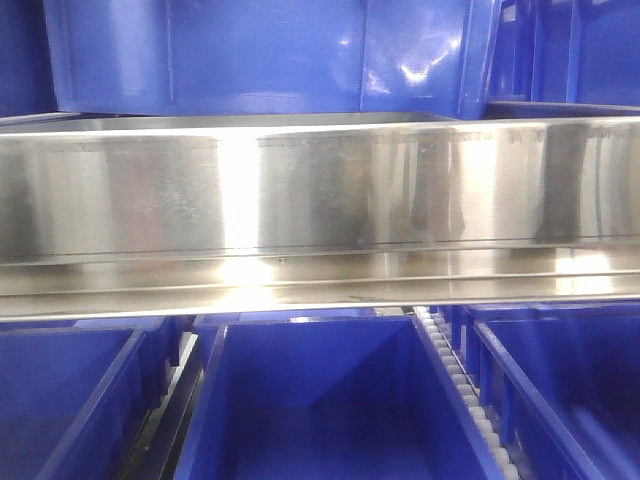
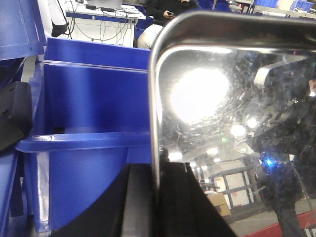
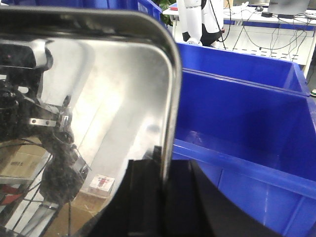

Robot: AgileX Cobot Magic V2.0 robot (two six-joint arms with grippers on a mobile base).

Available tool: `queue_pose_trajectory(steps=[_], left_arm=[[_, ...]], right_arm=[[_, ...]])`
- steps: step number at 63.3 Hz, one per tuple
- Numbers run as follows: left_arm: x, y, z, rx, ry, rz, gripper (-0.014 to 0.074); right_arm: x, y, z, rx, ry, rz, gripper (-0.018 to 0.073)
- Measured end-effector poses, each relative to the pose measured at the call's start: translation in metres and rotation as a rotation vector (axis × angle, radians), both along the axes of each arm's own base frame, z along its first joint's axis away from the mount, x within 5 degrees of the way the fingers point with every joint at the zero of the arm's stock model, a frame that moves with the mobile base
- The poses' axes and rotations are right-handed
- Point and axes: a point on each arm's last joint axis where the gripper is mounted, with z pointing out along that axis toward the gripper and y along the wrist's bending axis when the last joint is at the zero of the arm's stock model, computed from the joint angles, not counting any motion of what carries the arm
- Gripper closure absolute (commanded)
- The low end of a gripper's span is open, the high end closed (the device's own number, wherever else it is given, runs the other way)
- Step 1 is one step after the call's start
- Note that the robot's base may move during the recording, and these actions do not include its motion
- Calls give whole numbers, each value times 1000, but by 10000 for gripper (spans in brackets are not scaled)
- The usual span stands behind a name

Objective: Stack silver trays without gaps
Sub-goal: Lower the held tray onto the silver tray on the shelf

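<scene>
While the silver tray (image 1: 320,190) stretched across the middle of the front view above the blue bins (image 1: 320,410), the left gripper (image 2: 157,197) pinched its rim at lower centre of its view, and the right gripper (image 3: 165,187) clamped the opposite edge likewise.

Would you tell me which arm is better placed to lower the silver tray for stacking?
Neither left nor right leads: the left gripper and right gripper each clamp the rim of the silver tray at opposite ends, held level above the blue bins. Lowering it likely needs both together.
</scene>
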Motion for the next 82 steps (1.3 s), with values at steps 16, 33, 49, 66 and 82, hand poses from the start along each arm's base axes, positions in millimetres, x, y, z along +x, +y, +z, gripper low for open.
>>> queue_pose_trajectory(steps=[16,33,49,66,82], left_arm=[[0,0,0,0,0,0,613],[0,0,2,-8,-24,1,613],[1,0,6,-13,-61,4,613],[1,0,5,-13,-50,2,613],[0,0,-9,27,93,-4,613]], right_arm=[[0,0,0,0,0,0,640],[0,0,0,3,-5,4,640],[0,2,5,18,-49,28,640],[0,0,1,29,1,11,640],[4,0,-21,-31,174,-62,640]])
